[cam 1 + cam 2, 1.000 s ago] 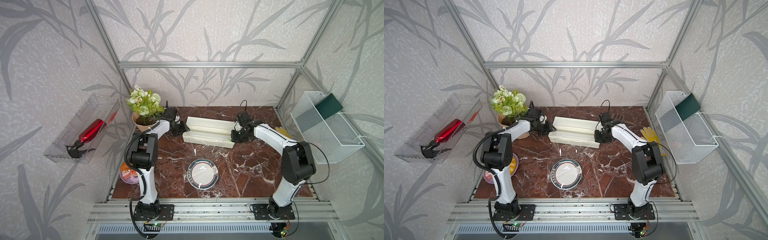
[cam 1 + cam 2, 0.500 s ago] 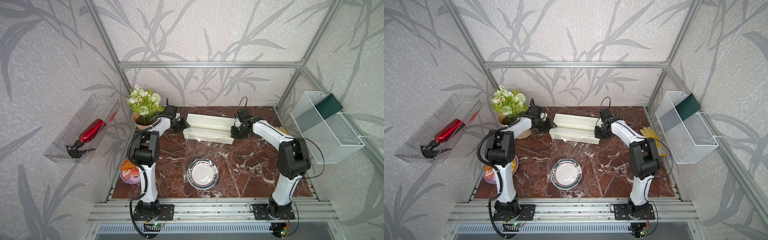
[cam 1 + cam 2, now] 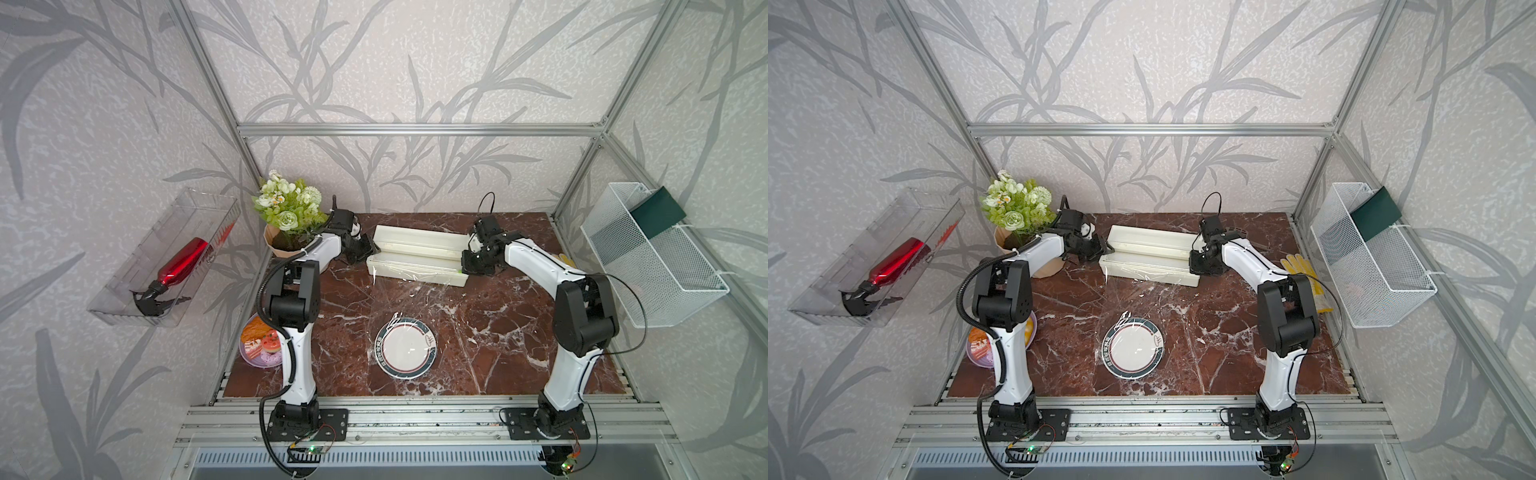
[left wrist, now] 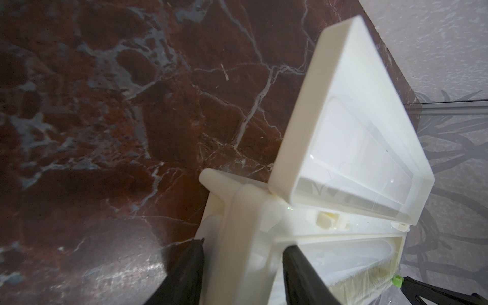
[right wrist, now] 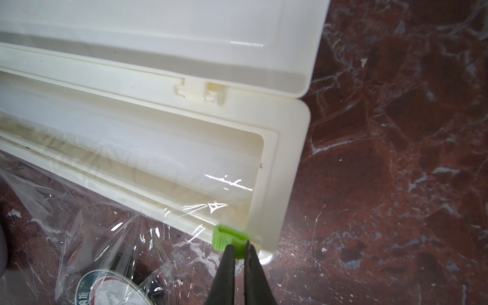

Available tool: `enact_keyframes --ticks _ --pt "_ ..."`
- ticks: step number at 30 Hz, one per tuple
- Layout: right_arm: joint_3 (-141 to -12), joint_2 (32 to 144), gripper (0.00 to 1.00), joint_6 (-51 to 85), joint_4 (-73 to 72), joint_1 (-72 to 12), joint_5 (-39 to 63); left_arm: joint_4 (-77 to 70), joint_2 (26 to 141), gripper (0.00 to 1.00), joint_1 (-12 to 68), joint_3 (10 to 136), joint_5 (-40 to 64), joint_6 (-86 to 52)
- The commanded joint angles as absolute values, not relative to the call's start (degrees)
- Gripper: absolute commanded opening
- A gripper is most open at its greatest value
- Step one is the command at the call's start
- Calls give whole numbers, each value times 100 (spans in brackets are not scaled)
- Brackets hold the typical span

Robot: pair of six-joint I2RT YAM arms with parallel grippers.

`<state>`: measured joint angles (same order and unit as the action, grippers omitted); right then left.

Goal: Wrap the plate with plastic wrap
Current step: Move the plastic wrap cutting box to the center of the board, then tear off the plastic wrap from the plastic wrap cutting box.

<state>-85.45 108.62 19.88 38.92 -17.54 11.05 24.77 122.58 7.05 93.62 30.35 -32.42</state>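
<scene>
Two arms out, one at each end of the box (image 3: 415, 268) on the far half of your table (image 3: 498, 332). Clear bin (image 3: 120, 309) on the left wall, red spray bottle (image 3: 183, 262) lying in it, nozzle at the near end. Flower pot (image 3: 286, 216) in the far left corner. Purple plate (image 3: 259, 351) of toy food at the near left edge, partly hidden by the left arm.

Your left gripper (image 4: 243, 245) sits at the box's left end. Its jaws are about half apart, with one finger (image 4: 184, 274) each side of the end wall and tight against it, so it's clamped on the box. Box lies crosswise with its lid (image 3: 419, 243) swung open toward the far wall.

Plastic wrap (image 3: 409, 299) comes off the box's near edge and runs toward you over the marble, wrinkled, then drapes onto the plate (image 3: 405, 348). Glints show on the plate's far rim in both top views. Plate lies flat mid-table, nearer you than the box, well apart from both grippers.

Your right gripper (image 5: 239, 247) is at the box's right near corner, jaws almost together, pinching the green slider (image 5: 224, 236) on the box's near rail. Yellow glove (image 3: 1298, 266) lies at the right table edge beside that arm. White wire basket (image 3: 673, 286) hangs on the right wall, a dark green flat thing (image 3: 656, 212) in its far end.
</scene>
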Motion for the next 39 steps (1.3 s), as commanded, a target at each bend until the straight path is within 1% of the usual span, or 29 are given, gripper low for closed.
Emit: enact_keyframes --ticks 1,8,39 --pt "-8473 11202 10 1994 3975 -1732 1045 2327 12358 48 760 9488 3380 -3358" --pt "-8666 11297 10 2021 3980 -1866 1283 2272 12375 48 771 9465 3443 -3402" --pt "-10554 12597 10 2437 4566 -2801 1282 1962 12304 48 831 9221 3671 -3645"
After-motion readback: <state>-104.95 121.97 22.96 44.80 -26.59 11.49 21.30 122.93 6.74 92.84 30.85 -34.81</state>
